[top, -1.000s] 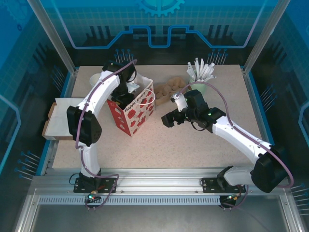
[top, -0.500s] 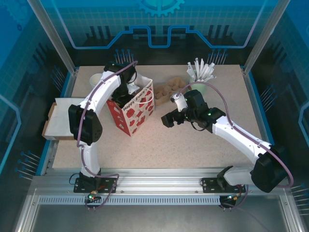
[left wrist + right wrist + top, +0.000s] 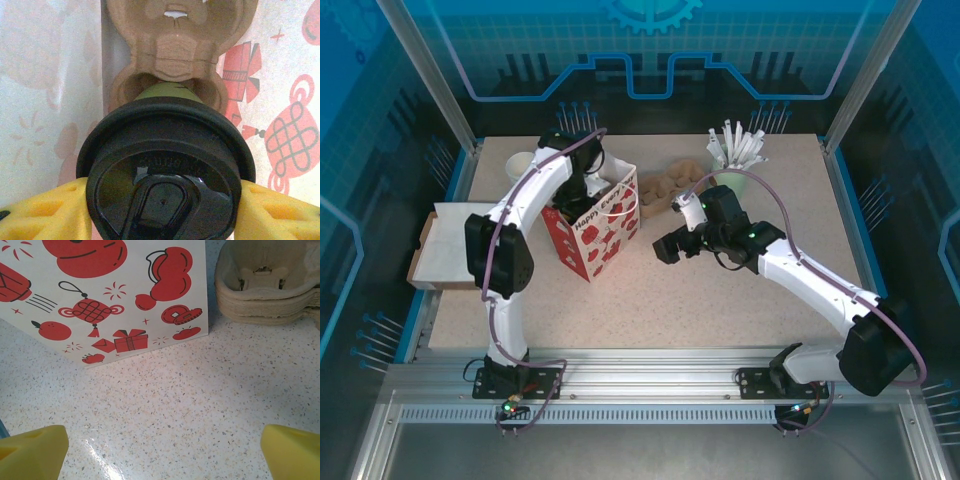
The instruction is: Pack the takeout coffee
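Two arms are at work over the speckled table (image 3: 720, 300), and each camera adds its own part. From above, the left arm bends over the open mouth of the red-and-white bag (image 3: 605, 225), with the left gripper (image 3: 586, 188) reaching down into it. The right gripper (image 3: 665, 250) hangs well above bare tabletop just to the right of the bag and apart from it. Further back stand a pale cup of white sticks (image 3: 735, 150) and a stack of brown pulp trays (image 3: 665, 187).

The left wrist camera looks inside the bag. There the takeout coffee (image 3: 165, 165) sits between printed paper walls, its black lid (image 3: 165, 145) toward the lens and a strip of olive-green side (image 3: 162, 91) visible beyond it. Behind the cup lies a brown pulp carrier (image 3: 175, 45). Whether the cup's base rests in one of the carrier's wells cannot be told.

The left gripper (image 3: 160, 210) is part-way closed and grasps the coffee, with a yellow finger (image 3: 45, 212) pressed to each side of the lid's rim.

The right wrist camera faces the bag's outer face (image 3: 100, 295), printed with red lanterns and gifts, with the pulp trays (image 3: 267, 285) beside it. The right gripper (image 3: 162, 447) is spread fully wide, its yellow tips at the two lower corners above the table, holding nothing.
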`<state>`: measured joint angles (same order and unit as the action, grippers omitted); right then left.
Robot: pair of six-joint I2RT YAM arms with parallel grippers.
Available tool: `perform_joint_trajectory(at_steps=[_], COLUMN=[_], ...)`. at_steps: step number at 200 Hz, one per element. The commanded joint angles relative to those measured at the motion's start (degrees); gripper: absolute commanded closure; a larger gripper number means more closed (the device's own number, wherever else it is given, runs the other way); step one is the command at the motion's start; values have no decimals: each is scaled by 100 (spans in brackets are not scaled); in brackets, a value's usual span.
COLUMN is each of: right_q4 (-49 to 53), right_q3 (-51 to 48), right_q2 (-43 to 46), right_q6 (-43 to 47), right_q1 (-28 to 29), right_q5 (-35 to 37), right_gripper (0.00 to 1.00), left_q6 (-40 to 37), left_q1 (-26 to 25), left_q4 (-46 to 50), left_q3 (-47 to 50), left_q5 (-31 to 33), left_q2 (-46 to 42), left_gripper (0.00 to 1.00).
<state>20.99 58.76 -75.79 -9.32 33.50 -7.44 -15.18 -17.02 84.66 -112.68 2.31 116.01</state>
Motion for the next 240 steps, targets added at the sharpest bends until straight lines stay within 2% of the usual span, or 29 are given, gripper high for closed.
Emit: perform_joint_trajectory(at_steps=[1, 240], right_q4=[61, 27], right_q3=[149, 73], right_q2=[-44, -17], right_q6=[88, 72], right_q1=[105, 107], right_q5=[67, 67], right_gripper=[0, 0], left_q6=[-74, 86], left_q1=[58, 49], left_q4=[-2, -362], left_q3=[106, 456], left_q5=[-194, -153], left_q2=[128, 507], left_gripper=[61, 60])
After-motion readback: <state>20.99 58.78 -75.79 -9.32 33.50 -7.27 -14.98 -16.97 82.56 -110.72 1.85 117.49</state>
